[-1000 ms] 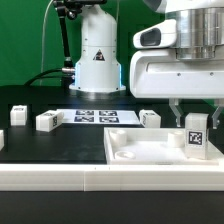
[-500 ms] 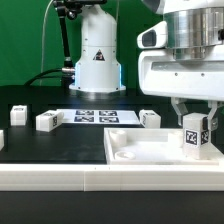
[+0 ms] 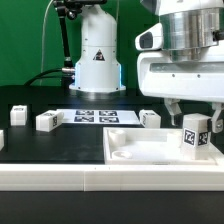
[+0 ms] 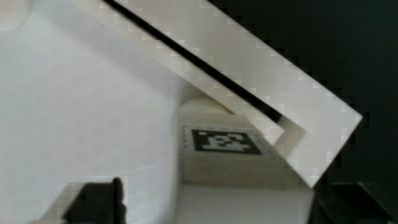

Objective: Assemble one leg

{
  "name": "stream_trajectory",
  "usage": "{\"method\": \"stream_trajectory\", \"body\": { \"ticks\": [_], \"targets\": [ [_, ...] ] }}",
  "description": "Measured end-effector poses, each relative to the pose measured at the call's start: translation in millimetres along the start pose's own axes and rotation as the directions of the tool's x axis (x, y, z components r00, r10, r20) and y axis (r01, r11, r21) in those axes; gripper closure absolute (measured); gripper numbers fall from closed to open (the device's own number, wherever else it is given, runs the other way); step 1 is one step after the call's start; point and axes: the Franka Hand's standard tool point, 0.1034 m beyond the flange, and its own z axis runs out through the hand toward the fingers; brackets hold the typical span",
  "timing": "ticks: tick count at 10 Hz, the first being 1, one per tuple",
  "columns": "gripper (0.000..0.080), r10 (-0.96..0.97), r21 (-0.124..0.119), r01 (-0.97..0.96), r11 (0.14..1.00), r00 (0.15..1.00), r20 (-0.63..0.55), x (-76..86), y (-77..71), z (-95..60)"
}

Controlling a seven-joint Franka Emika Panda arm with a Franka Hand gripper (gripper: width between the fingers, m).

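While upright on the panel, the leg between the gripper's spread fingers.

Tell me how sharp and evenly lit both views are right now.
Exterior view: evenly lit and fairly sharp, the leg's tag readable, the white panel bright but not blown out. Wrist view: soft close up, the end effector's fingers dark blurs, the leg's tag still legible.

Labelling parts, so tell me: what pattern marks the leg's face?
A black-and-white square tag on the white leg, clearest in the exterior view.
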Motion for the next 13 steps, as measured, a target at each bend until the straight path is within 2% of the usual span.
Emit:
{"method": "stream_trajectory", "body": {
  "ticks": [1, 2, 3, 4, 6, 8, 9, 11, 13],
  "targets": [
    [0.0188, -0.054, 0.0, 0.054, 0.999, 0.999, 0.001, 0.0, -1.3, -0.8],
    [0.0161, -0.205, -0.003, 0.205, 0.979, 0.979, 0.002, 0.4, -2.8, -2.1],
    [0.0161, -0.309, -0.008, 0.309, 0.951, 0.951, 0.008, 0.2, -4.2, -3.1],
    [0.0152, -0.469, -0.015, 0.469, 0.883, 0.883, 0.016, 1.1, -6.9, -5.0],
    [0.0151, -0.611, -0.02, 0.611, 0.791, 0.791, 0.032, 1.0, -12.2, -6.3],
    [0.0151, -0.773, -0.033, 0.775, 0.632, 0.632, 0.043, 2.0, -12.6, -4.3],
    [0.0151, -0.809, -0.031, 0.811, 0.585, 0.585, 0.047, 1.9, -12.0, -3.3],
    [0.0151, -0.912, -0.055, 0.913, 0.403, 0.406, 0.056, 2.2, -10.4, -1.5],
    [0.0151, -0.949, -0.062, 0.949, 0.309, 0.312, 0.046, 1.3, -7.2, 1.6]
  ]
}}
